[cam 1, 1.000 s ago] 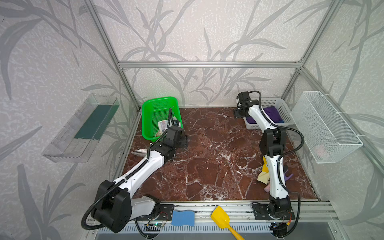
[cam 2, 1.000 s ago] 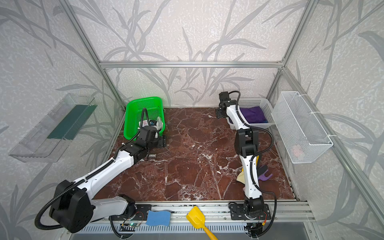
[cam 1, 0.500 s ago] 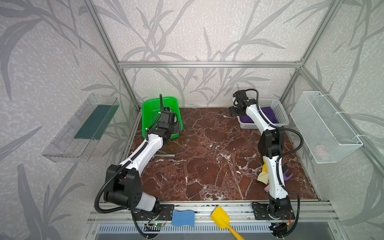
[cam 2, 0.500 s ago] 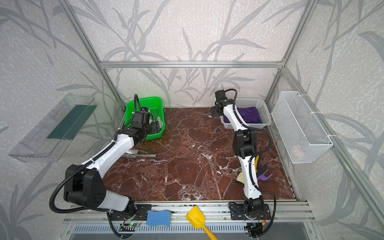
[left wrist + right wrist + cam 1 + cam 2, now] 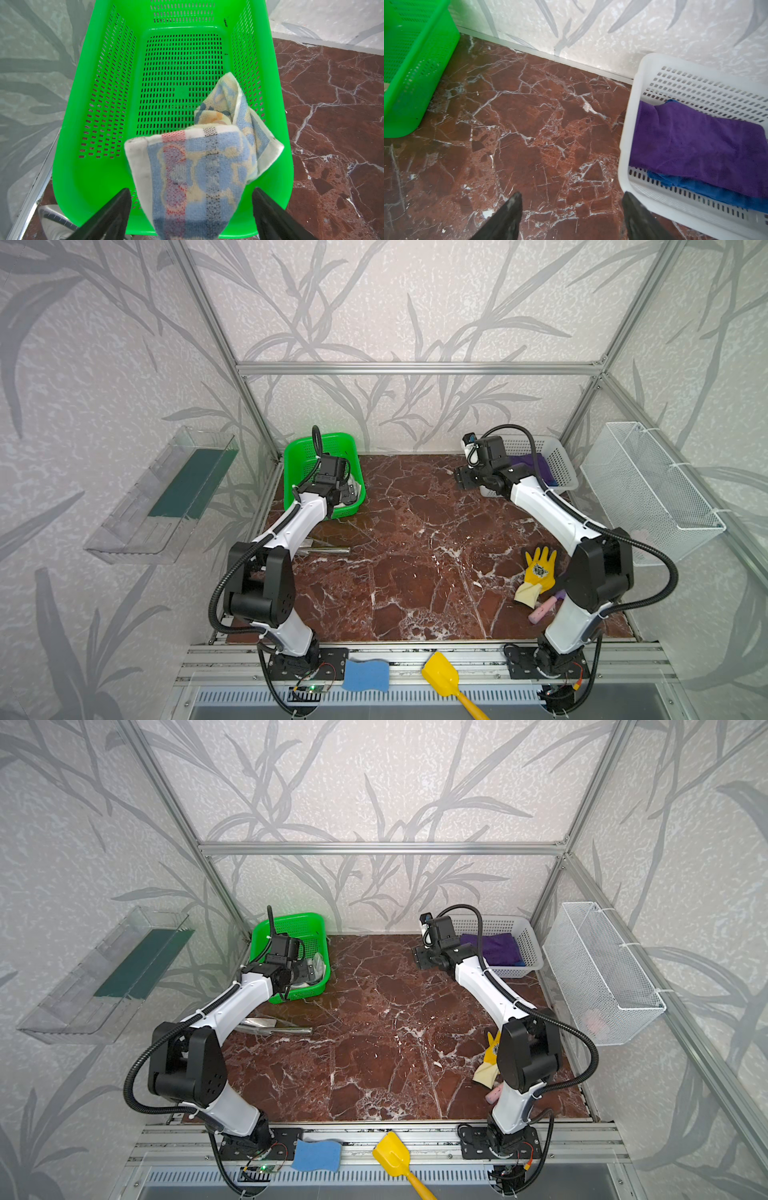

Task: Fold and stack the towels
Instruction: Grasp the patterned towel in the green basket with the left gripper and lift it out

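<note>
A cream towel with blue and orange patches (image 5: 193, 166) lies crumpled in the green basket (image 5: 68, 145), draped over its near rim. My left gripper (image 5: 191, 190) hangs open over it; the towel lies between the jaws, touching neither finger. In both top views that gripper (image 5: 349, 491) (image 5: 307, 971) sits at the basket's (image 5: 303, 452) near right corner. The purple towel (image 5: 695, 141) lies folded on the blue towel (image 5: 695, 188) in the white basket (image 5: 627, 145). My right gripper (image 5: 572, 194) (image 5: 461, 481) stands open and empty over the marble floor, just left of that basket.
A yellow glove (image 5: 538, 572) and a pink object (image 5: 544, 610) lie by the right arm's base. A metal tool (image 5: 328, 549) lies near the left arm. A blue sponge (image 5: 365, 674) and a yellow scoop (image 5: 440, 674) rest on the front rail. A wire basket (image 5: 648, 485) hangs on the right wall.
My left gripper has moved from the floor in front of the green basket to over it and has opened wider. The right gripper has swung left, off the white basket.
</note>
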`<state>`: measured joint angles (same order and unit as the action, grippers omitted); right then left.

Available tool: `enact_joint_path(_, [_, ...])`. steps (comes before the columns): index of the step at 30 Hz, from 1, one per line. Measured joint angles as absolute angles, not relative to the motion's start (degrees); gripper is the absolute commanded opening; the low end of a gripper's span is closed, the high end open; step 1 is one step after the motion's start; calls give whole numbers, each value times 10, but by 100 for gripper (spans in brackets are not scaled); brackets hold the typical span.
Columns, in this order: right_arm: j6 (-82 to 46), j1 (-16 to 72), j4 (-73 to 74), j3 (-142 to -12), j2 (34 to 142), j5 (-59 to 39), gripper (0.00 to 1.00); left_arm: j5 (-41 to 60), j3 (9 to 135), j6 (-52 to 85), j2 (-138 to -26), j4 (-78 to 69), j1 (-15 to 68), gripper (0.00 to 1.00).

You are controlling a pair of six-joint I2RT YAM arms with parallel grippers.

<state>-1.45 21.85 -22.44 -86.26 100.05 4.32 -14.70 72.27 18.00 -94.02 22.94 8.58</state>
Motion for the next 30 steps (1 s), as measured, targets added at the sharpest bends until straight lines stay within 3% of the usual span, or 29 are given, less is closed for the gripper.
enact_joint_path(6, [-25,246,-208,-785,968,43,75,-138,723,192,-969,227,83,75])
enact_joint_path(9, [-32,259,-208,-764,952,47,75,-135,718,196,-976,225,82,60])
enact_joint_path(12, [-36,271,-208,-750,934,55,75,-132,716,197,-977,220,82,36])
enact_joint_path(14, [-39,278,-206,-740,920,60,75,-131,716,194,-978,215,82,12])
enact_joint_path(16, [-46,283,-203,-726,907,63,75,-130,716,190,-980,211,82,0])
enact_joint_path(30, [-58,298,-208,-701,896,80,75,-119,721,114,-951,197,107,0])
